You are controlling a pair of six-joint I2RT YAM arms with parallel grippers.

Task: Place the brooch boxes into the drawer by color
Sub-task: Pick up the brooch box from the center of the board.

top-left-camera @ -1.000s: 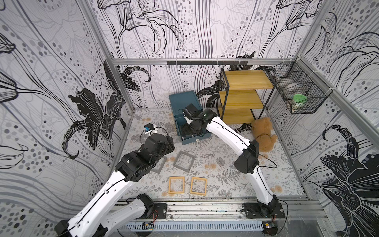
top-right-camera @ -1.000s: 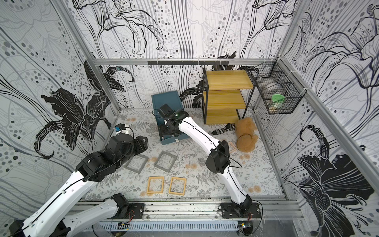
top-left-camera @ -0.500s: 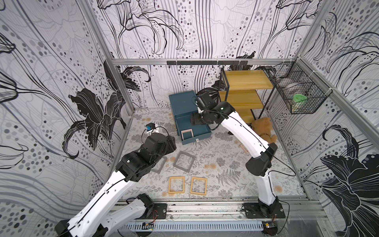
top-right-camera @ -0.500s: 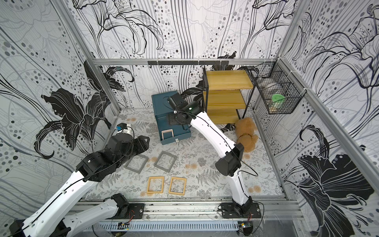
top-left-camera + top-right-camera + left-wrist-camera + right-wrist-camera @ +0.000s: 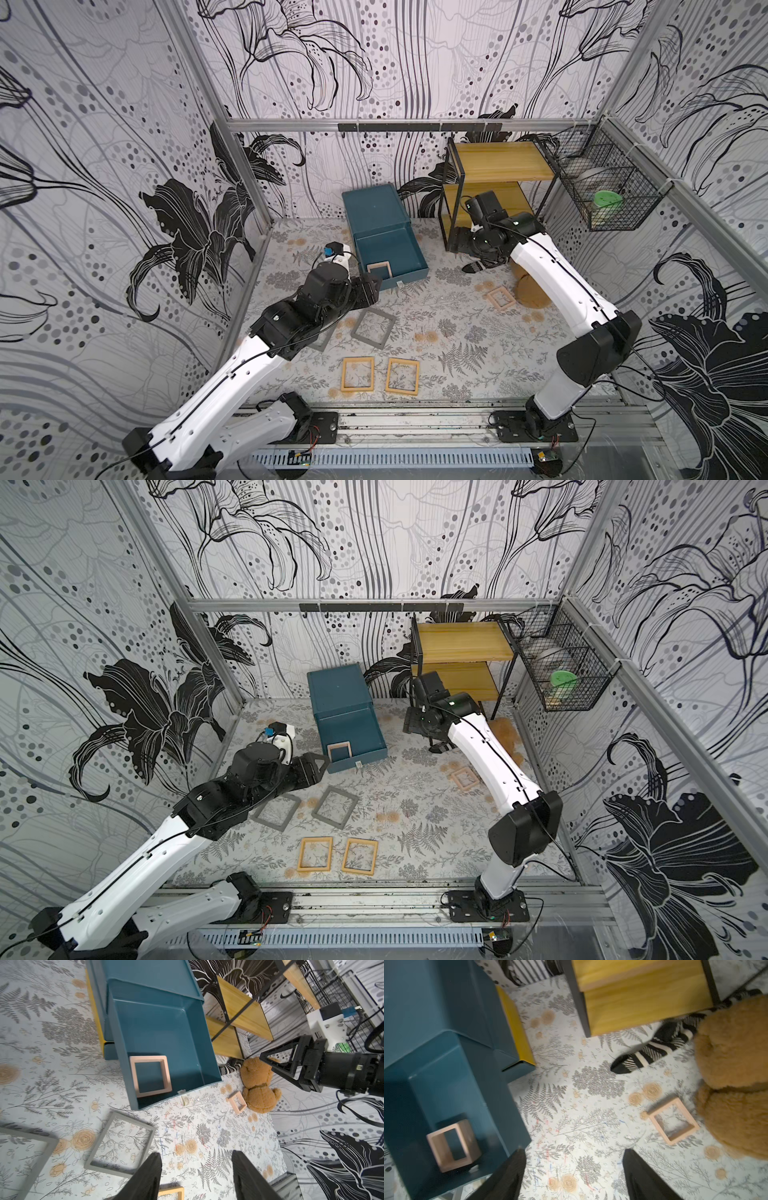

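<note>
Teal-blue plastic top drawer point(image 5: 392, 249) of the small boxy teal chest point(image 5: 374, 203) stands pulled out toward the near side, at the far centre of the floral mat. One pale pink-beige frame-like brooch box point(image 5: 379, 270) lies flat inside, in the drawer's near-left corner. Nothing else is stowed. Left out on the mat: a second pink-beige box point(image 5: 501, 298), well right of the drawer; a grey rectangular frame box point(image 5: 372, 330) near the drawer front; a second grey box point(image 5: 276, 811) just left of it, partly under the left arm in a top view; a yellow-tan frame box point(image 5: 357, 374) and its yellow-tan twin point(image 5: 402, 376) side by side at the near edge. Judged early going: one of six in, five to sort. No other drawer shows as open, so the greys and tans likely need more drawers pulled. Left gripper point(image 5: 197, 1176) hovers above the mat beside the grey boxes, jaws parted, nothing between them. Right gripper point(image 5: 573, 1176) hangs over the mat between drawer and rack, jaws wide, empty. In the way: a brown plush teddy bear point(image 5: 530, 291) lies just right of the loose pink-beige box; whether it touches, cannot tell. It crowds a grasp from that side. Black-and-white striped sock point(image 5: 478, 266) lies farther back, at the foot of the yellow wooden shelf rack with black frame point(image 5: 498, 166). Black wire basket point(image 5: 602, 195) hangs on the right wall, clear of the work.
</note>
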